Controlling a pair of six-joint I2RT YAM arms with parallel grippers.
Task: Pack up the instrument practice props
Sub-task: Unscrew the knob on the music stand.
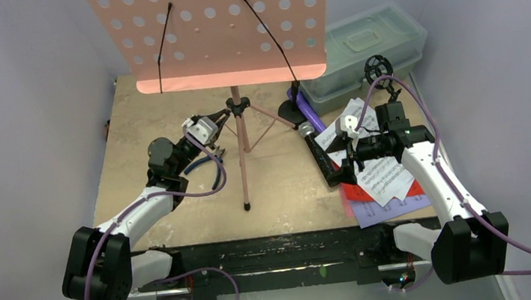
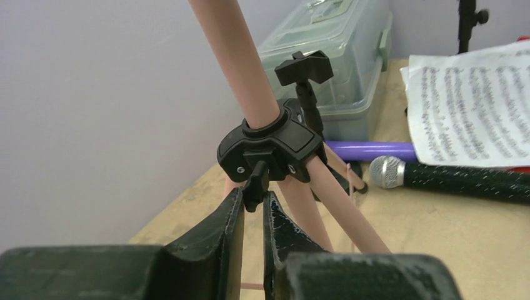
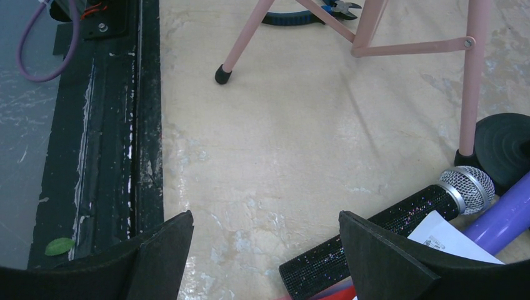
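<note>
The pink music rack point(image 1: 211, 28) stands on its tripod mid-table. My left gripper point(image 2: 253, 199) is shut on the small black knob point(image 2: 256, 181) of the rack's black collar point(image 2: 275, 144), up at the pole; from above the left gripper point(image 1: 225, 117) is beside that collar. My right gripper point(image 3: 265, 228) is open and empty, low over the table by the black silver-headed mic point(image 3: 387, 228). A purple tube point(image 3: 500, 219) lies behind it. Printed music sheets point(image 1: 382, 174) in white, red and lavender lie under my right gripper point(image 1: 349, 165).
Blue-handled pliers point(image 1: 203, 161) lie left of the tripod. A greenish lidded box point(image 1: 364, 44) stands at the back right, a black mic support point(image 1: 378, 69) in front of it. A round black base point(image 3: 503, 147) touches a tripod foot. Walls close in on both sides.
</note>
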